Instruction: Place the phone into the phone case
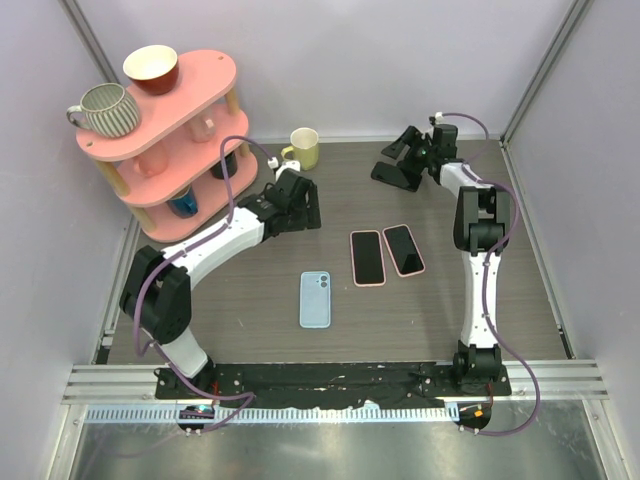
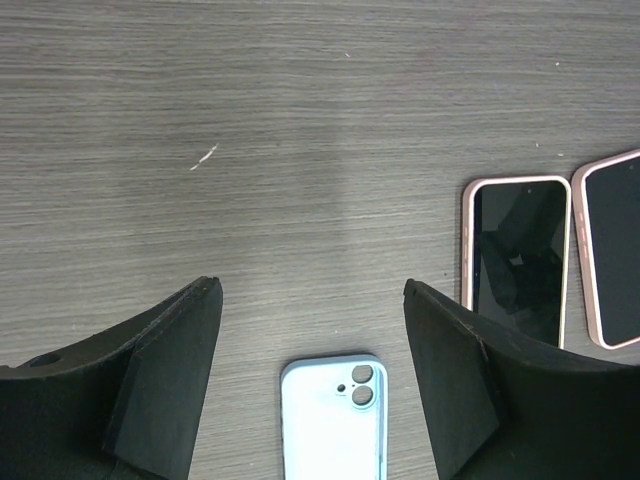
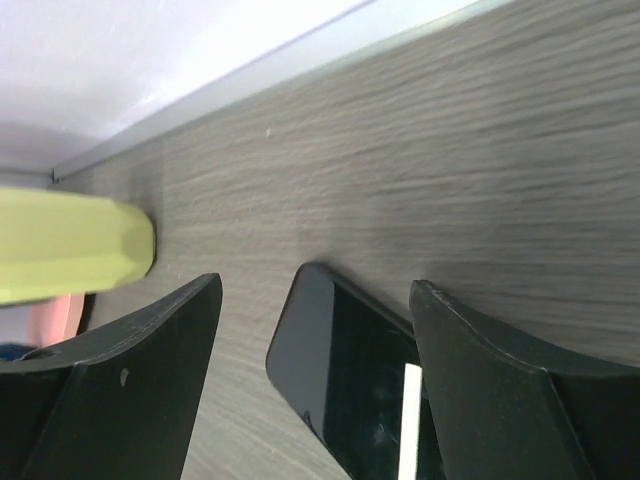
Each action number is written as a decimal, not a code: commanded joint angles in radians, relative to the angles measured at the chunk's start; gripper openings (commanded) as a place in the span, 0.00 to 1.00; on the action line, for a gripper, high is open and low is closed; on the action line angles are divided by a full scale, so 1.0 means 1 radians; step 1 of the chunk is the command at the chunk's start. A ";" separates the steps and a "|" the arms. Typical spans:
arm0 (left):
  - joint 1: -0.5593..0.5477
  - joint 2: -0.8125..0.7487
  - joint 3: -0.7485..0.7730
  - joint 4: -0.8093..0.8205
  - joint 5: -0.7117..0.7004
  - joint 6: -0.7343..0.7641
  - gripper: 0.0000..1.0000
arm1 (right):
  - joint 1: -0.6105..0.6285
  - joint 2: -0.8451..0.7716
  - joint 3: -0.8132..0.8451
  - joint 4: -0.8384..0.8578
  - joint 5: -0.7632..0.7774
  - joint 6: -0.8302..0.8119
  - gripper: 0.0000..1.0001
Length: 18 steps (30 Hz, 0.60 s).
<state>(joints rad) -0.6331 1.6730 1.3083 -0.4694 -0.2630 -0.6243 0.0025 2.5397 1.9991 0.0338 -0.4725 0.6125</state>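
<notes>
Far left: pink shelf [image 1: 160,110] with mugs [image 1: 108,108] on it, yellow mug [image 1: 303,148] just right of it. Neither is in play. Left gripper [image 2: 312,290] is spread wide and empty over bare table [image 2: 300,120], with the light-blue case [image 2: 332,420] just near of it (camera end toward the fingers; can't tell whether it's actually empty). Right of that, two pink-cased phones [image 1: 367,257] lie side by side, screens up. Far right, the right gripper [image 3: 315,285] has its fingers apart, straddling the black phone [image 3: 350,390]; nothing pinched.

Step in hand looks like the pick on the black phone. It lies skewed between the fingers, so I'd square the wrist to its long edges first, then close low on the sides, not on the glass. It's flat on the table, so expect slip.

Room: back wall [image 3: 150,50] is close behind the phone, and the yellow mug is off to its left. There's open table toward the case for the carry. Keep clear of the pink pair.
</notes>
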 commanded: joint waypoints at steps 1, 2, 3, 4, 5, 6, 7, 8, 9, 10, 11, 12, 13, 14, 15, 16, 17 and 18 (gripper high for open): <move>0.016 -0.005 0.002 0.009 -0.045 -0.012 0.77 | 0.063 -0.001 -0.095 -0.149 -0.084 -0.077 0.82; 0.018 -0.007 -0.001 0.009 -0.048 -0.014 0.77 | 0.067 0.002 -0.094 -0.158 -0.095 -0.080 0.82; 0.018 -0.012 -0.003 0.006 -0.050 -0.015 0.77 | 0.074 0.010 -0.091 -0.161 -0.107 -0.082 0.82; 0.019 -0.015 -0.007 0.005 -0.051 -0.017 0.77 | 0.085 0.010 -0.089 -0.167 -0.109 -0.083 0.82; 0.019 -0.016 -0.009 0.000 -0.051 -0.021 0.77 | 0.093 0.013 -0.086 -0.179 -0.109 -0.088 0.82; 0.019 -0.019 -0.012 -0.002 -0.050 -0.023 0.77 | 0.100 0.016 -0.077 -0.187 -0.112 -0.095 0.82; 0.019 -0.021 -0.018 0.000 -0.050 -0.025 0.77 | 0.122 0.020 -0.071 -0.196 -0.110 -0.109 0.82; 0.019 -0.024 -0.021 -0.002 -0.051 -0.028 0.77 | 0.129 0.025 -0.063 -0.216 -0.112 -0.117 0.82; 0.019 -0.027 -0.024 -0.002 -0.056 -0.029 0.77 | 0.139 0.028 -0.043 -0.228 -0.115 -0.126 0.82; 0.019 -0.029 -0.029 -0.003 -0.061 -0.031 0.77 | 0.155 0.037 -0.034 -0.238 -0.117 -0.129 0.82; 0.019 -0.030 -0.030 -0.009 -0.065 -0.035 0.77 | 0.163 0.039 -0.030 -0.248 -0.120 -0.137 0.82; 0.021 -0.033 -0.037 -0.014 -0.071 -0.040 0.77 | 0.171 0.042 -0.025 -0.249 -0.121 -0.138 0.82; 0.021 -0.041 -0.040 -0.018 -0.097 -0.048 0.76 | 0.177 0.045 -0.025 -0.249 -0.123 -0.138 0.82; 0.021 -0.044 -0.043 -0.028 -0.110 -0.055 0.76 | 0.191 0.050 -0.023 -0.250 -0.126 -0.143 0.82; 0.027 -0.050 -0.052 -0.031 -0.120 -0.073 0.76 | 0.195 0.051 -0.020 -0.250 -0.130 -0.148 0.82; 0.030 -0.062 -0.060 -0.034 -0.130 -0.083 0.76 | 0.201 0.054 -0.019 -0.256 -0.135 -0.152 0.82; 0.035 -0.071 -0.066 -0.032 -0.133 -0.090 0.75 | 0.215 0.053 -0.020 -0.268 -0.135 -0.166 0.82; 0.047 -0.081 -0.084 -0.029 -0.131 -0.109 0.75 | 0.223 0.051 -0.029 -0.275 -0.133 -0.175 0.81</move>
<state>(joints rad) -0.6147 1.6672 1.2568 -0.4915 -0.3305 -0.6743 0.1841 2.5248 1.9949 -0.0490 -0.5995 0.4896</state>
